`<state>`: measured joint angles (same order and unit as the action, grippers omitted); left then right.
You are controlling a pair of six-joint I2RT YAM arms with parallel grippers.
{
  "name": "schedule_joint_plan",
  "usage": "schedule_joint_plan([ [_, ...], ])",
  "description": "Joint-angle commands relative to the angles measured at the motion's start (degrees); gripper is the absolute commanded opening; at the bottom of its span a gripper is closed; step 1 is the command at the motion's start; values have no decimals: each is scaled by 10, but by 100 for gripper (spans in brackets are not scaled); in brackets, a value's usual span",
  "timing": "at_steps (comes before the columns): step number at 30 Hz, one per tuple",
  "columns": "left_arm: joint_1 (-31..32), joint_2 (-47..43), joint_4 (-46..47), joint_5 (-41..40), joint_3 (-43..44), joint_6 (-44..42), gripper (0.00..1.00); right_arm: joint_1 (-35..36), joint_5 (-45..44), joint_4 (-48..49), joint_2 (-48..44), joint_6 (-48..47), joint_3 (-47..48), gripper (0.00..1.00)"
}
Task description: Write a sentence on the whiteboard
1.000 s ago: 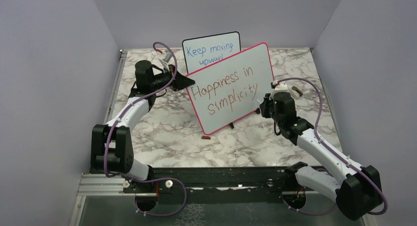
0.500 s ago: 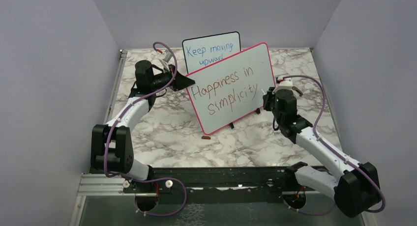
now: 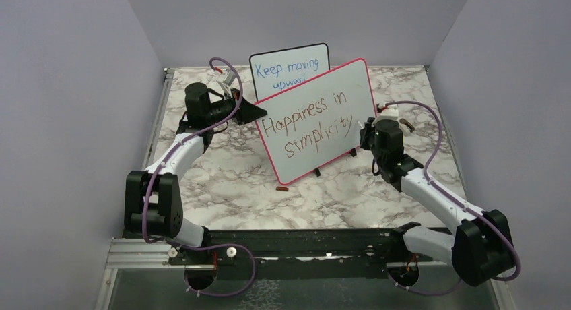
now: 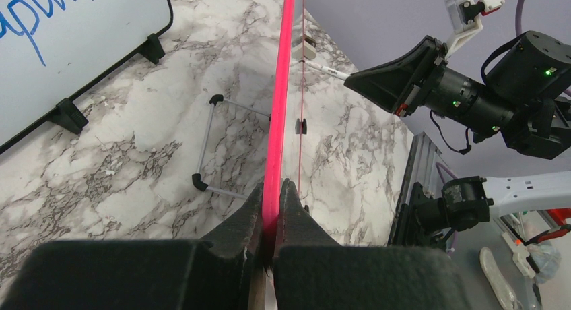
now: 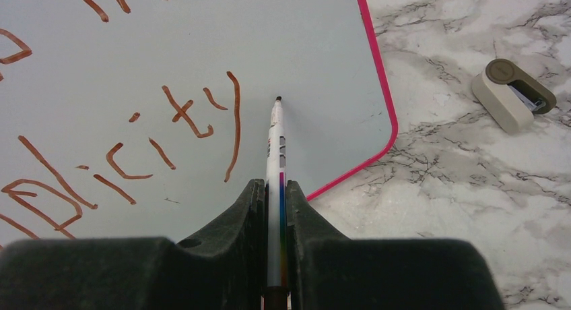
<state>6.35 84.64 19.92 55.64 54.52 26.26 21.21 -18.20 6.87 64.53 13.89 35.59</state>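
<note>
**Figure.** The whiteboard (image 3: 315, 118) is standing tilted on the table (image 3: 222, 182), in front of a smaller black-framed board (image 3: 289, 71). The left hand (image 4: 272, 195) is pinching its pink frame edge-on at the left side. The right hand (image 5: 275, 189) is clamping a marker (image 5: 275, 148) and pointing the tip at the bare board just right of the last letter. Whether the tip is touching the surface cannot be told from the wrist view.

**Risks.**
- The board is being steadied at one edge only. A firm push from the marker at the far side could pivot it backward or slide its feet, and that would distort the stroke.
- A slip of the frame between the left fingers (image 4: 252, 212) would probably let the board swing toward the smaller board behind it.
- The right hand is hovering close to fresh ink, so a sideways drift could smear the final letters.
- The marker is being gripped toward the rear of its barrel, and a hard press might push it back through the hand.

**Legible text.** The sentence (image 3: 310, 125) is reading "Happiness in simplicity" in brownish-red, on two lines, with no full stop showing. The smaller board is showing "Keep moving upward" in blue, with the last word partly covered. The marker's barrel print is too small to read.
</note>
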Motion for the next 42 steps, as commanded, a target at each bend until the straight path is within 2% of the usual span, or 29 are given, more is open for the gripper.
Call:
schedule_joint_plan([
  [1,8,22,-67,-55,-12,-62,0,-6,24,24,14,6,12,1],
  [8,8,23,-71,-58,-12,-66,0,-8,30,6,12,11,18,1],
  [17,8,23,-92,-78,-2,-78,0,-7,14,-88,-104,20,31,1],
  [21,8,30,-100,-88,15,-74,4,-7,30,-115,-161,25,27,1],
  [26,8,36,-121,-108,45,-80,17,-8,42,-144,-204,26,27,1],
  [32,8,33,-190,-148,88,-111,43,-8,48,-171,-237,17,31,1],
  [42,8,-68,-269,-229,98,-131,70,-8,53,-212,-277,12,39,1],
])
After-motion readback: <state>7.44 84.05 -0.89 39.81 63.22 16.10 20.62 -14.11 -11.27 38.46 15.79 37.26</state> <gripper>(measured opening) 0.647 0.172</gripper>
